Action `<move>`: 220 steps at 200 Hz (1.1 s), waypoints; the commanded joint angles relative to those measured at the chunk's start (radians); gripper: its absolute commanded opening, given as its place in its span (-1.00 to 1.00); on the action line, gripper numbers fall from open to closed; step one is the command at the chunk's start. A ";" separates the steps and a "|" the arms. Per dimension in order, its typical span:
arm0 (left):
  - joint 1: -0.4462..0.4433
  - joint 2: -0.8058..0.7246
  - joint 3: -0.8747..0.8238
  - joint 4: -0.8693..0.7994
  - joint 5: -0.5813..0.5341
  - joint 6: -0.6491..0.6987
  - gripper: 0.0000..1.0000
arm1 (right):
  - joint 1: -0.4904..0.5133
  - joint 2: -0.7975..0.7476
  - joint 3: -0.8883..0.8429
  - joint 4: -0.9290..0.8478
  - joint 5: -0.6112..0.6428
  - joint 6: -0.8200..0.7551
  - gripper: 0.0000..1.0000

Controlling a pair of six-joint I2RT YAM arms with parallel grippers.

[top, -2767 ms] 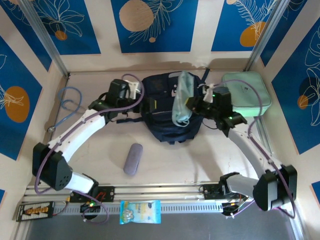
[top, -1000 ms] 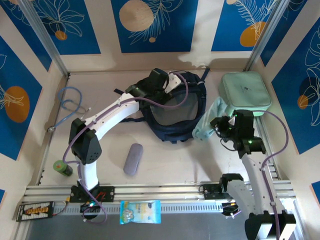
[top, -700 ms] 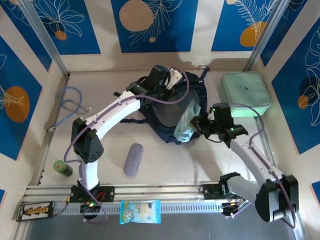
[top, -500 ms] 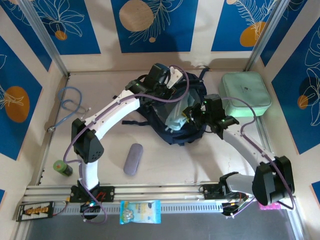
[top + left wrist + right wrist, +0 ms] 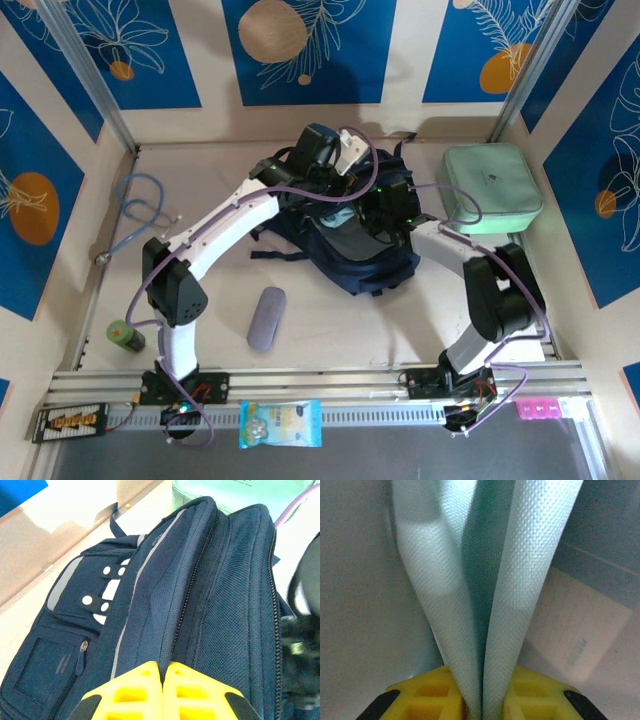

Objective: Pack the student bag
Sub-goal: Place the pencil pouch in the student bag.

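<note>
Several blue leaf-print panels (image 5: 303, 50) wall beige table (image 5: 200, 300) (student bag (image 5: 360, 258) mid-table).

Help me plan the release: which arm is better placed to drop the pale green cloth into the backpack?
Right. The right gripper pinches the pale green cloth inside the student bag; the left gripper is shut on the bag's top edge, likely holding it open.

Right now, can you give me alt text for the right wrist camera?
The right gripper pinches a folded pale green cloth that stands up from between its yellow fingers. Grey fabric surrounds it, with a pale printed label at lower right.
</note>
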 commanded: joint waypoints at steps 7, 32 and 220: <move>-0.008 -0.026 0.095 0.132 0.047 -0.020 -1.00 | 0.017 0.099 0.012 0.204 0.088 0.056 -0.59; -0.004 -0.008 0.128 0.106 0.058 -0.014 -1.00 | 0.016 0.213 0.045 0.355 0.050 0.079 -0.59; 0.043 0.039 0.106 0.082 0.068 -0.072 -1.00 | -0.049 -0.038 -0.158 0.166 -0.147 0.031 0.06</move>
